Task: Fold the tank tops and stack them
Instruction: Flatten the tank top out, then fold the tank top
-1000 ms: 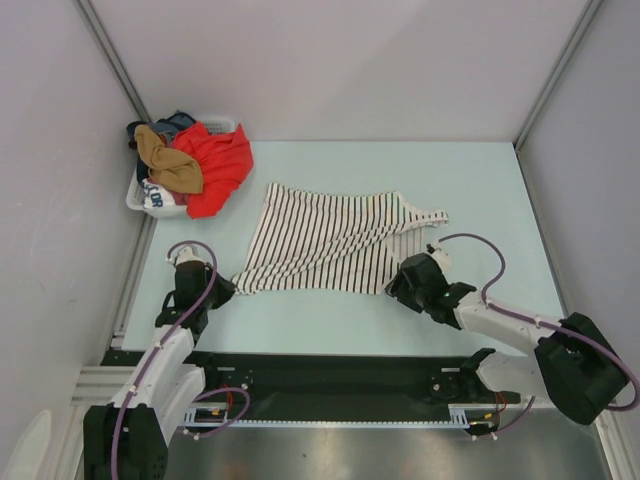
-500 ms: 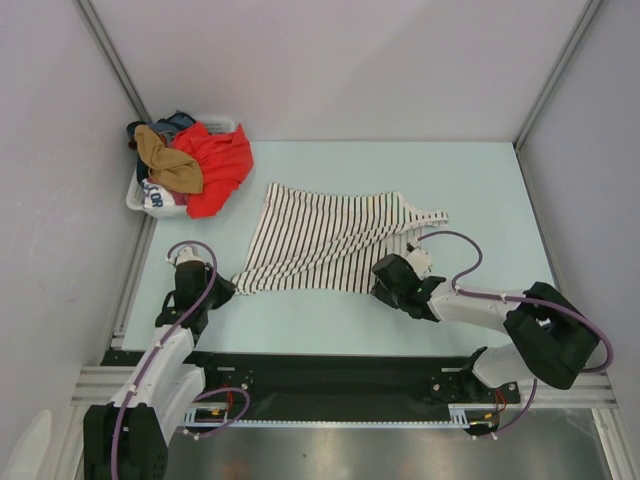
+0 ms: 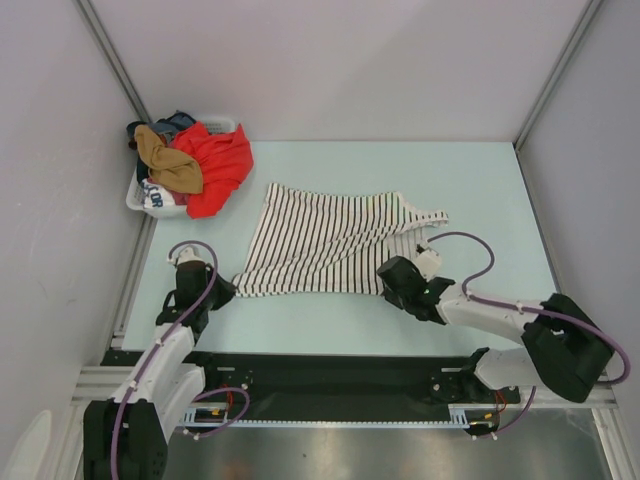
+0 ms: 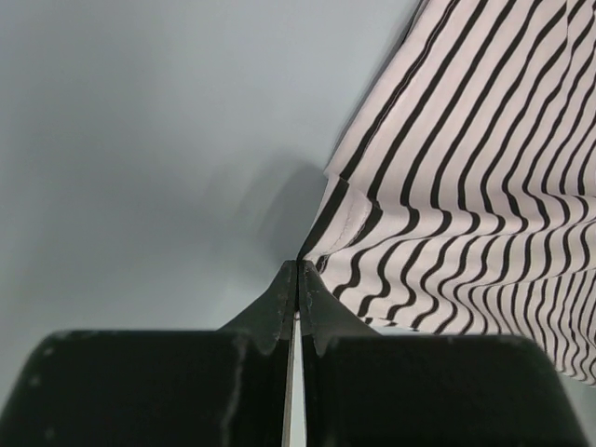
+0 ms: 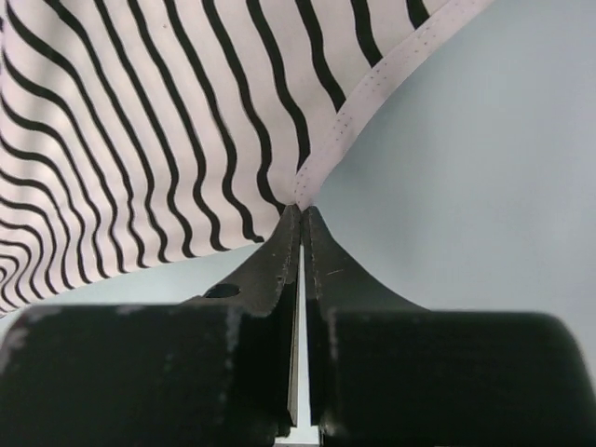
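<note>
The left gripper (image 4: 298, 268) has its fingers pressed together on the very corner of the striped tank top (image 3: 330, 240). In the left wrist view only the tip of the hem corner reaches the fingertips, so the bite looks shallow. The right gripper (image 5: 303, 210) is likewise pinched shut, on the near edge of the same top where the white binding meets the stripes, and here too only a sliver of cloth sits between the fingers.

From above, the top lies on the pale table (image 3: 480, 180) with a rumpled fold slanting across it, hem toward the left arm and straps toward the right, with both grippers at its near edge. This looks like straightening, with the near edge being pulled toward the front to flatten the top before the grippers let go.

Risks from here, as I judge them:
- Either thin pinch could slip once the cloth is pulled, dropping one corner and leaving a skewed or bunched edge
- The right gripper may hold only the top layer of the two. I cannot tell which, and a single layer would peel the top open instead of straightening it
- If the arms pull at different rates or spread apart, the cloth will stretch or twist between them, since it is soft and stretchy
- Dragging low across the table could pull the whole top out of place

The tan-brown top (image 3: 168, 163) lies heaped on the white laundry basket (image 3: 217, 122) at the far left beside a red garment (image 3: 222, 165), well apart from the grippers
</note>
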`<state>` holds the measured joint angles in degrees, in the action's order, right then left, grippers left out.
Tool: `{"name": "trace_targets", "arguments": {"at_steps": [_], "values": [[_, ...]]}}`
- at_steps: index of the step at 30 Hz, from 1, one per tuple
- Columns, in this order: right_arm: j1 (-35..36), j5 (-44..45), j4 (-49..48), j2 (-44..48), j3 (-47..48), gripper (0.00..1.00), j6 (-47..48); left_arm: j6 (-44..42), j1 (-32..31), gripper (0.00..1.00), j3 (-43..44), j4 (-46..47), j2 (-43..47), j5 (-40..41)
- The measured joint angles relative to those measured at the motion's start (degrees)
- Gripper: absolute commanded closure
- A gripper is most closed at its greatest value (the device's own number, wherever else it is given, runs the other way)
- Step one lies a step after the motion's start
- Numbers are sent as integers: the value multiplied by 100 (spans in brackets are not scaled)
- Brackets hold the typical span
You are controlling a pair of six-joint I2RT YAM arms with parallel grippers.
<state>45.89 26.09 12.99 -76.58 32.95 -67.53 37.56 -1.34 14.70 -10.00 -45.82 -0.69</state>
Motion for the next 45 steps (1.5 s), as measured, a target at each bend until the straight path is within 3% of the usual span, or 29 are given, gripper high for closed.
{"name": "trace_targets", "arguments": {"at_steps": [3,7,13,16,21,22,23,30,37,45], "values": [[20,66,444,514,-52,100,-2,9,-2,95,0,-2,-46,-66],[70,111,992,1158,-280,100,-63,146,-153,87,-11,2,-63,-192],[83,114,1698,1928,-765,100,-184,260,-588,58,-83,-133,35,-131],[83,120,1974,2251,-852,94,-238,289,-682,47,-85,-295,221,-120],[87,162,2164,2570,-929,80,-286,444,-1080,46,-162,-481,629,-98],[87,175,2194,2586,-938,67,-286,492,-1189,46,-188,-527,702,-98],[87,181,2218,2588,-942,46,-315,555,-1318,46,-205,-603,763,-98],[87,310,2304,2588,-946,53,-273,1073,-2197,50,-210,-1331,935,376],[37,278,2308,2588,-946,54,-236,1602,-2636,65,184,-1910,286,953],[94,33,2159,2529,-968,52,-240,1797,-2927,64,245,-1939,173,1008]]}}
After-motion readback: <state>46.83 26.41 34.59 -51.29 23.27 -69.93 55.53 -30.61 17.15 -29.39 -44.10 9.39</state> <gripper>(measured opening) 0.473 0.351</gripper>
